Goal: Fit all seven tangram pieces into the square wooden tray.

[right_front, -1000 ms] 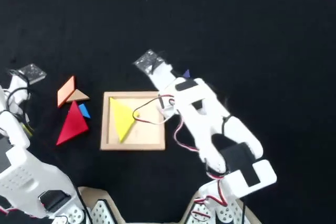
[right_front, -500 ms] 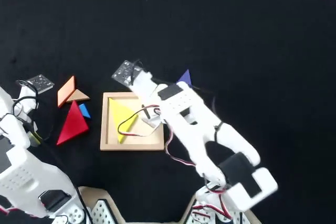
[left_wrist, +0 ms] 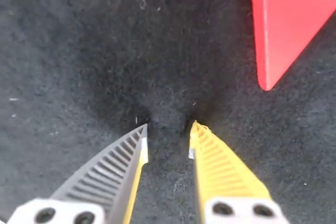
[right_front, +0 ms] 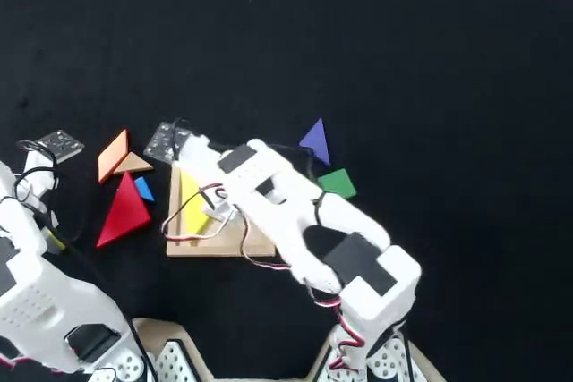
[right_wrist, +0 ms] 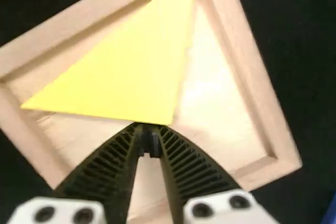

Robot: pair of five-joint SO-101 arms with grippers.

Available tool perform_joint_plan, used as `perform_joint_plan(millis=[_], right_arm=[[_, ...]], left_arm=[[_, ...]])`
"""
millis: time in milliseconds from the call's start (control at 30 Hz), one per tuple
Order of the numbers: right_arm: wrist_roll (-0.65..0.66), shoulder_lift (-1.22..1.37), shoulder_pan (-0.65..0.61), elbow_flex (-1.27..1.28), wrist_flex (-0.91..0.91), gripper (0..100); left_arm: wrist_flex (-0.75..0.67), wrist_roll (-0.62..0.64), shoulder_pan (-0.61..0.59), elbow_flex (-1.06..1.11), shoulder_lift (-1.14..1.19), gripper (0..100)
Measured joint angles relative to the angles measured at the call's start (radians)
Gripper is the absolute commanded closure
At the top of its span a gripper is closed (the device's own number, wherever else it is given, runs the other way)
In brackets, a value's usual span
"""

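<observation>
The square wooden tray (right_front: 177,244) lies left of centre, and my right arm reaches across it from the front right. A yellow triangle (right_wrist: 131,77) lies flat inside the tray (right_wrist: 236,61). My right gripper (right_wrist: 148,141) is shut with nothing in it, its tips at the yellow triangle's near edge. Left of the tray lie the red triangle (right_front: 124,210), an orange parallelogram (right_front: 112,155), a tan triangle (right_front: 134,164) and a small blue piece (right_front: 143,190). My left gripper (left_wrist: 168,129) is nearly shut over bare cloth beside the red triangle (left_wrist: 283,19).
A purple triangle (right_front: 314,139) and a green square (right_front: 337,183) lie on the black cloth right of the tray. The far half and the right side of the table are bare cloth. Both arm bases stand at the front edge.
My right arm has swung left across the tray, uncovering the purple triangle and the green square. The tray has shifted slightly to the left. The left arm has barely moved.
</observation>
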Motion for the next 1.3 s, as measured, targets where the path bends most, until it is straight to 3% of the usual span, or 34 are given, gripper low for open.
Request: perform_joint_plan(millis=[133,367,567,700,833,933,1167,1300], right_arm=[[0.000,0.000,-0.071,-0.005,0.000,98.8],[0.000,-0.049,-0.072,-0.006,0.000,98.8],[0.000,-0.157,0.109,-0.006,0.055,98.5],[-0.117,-0.166,0.206,-0.006,0.095,86.4],[-0.276,-0.155,0.212,-0.006,0.106,75.6],[-0.370,-0.112,0.212,-0.006,0.106,77.9],[-0.394,0.064,0.213,-0.095,0.106,80.7],[-0.394,0.115,0.216,-0.155,0.109,92.6]], left_arm=[[0.000,0.000,0.000,0.003,0.000,86],[-0.009,0.000,0.002,0.031,-0.003,86],[-0.009,0.000,0.021,0.034,-0.006,86],[-0.009,0.028,0.035,0.034,-0.006,86],[-0.009,0.121,0.054,0.034,-0.006,86],[-0.009,0.150,0.066,0.034,-0.006,86],[-0.009,0.160,0.068,0.037,-0.006,86],[-0.009,0.160,0.068,0.037,-0.006,86]])
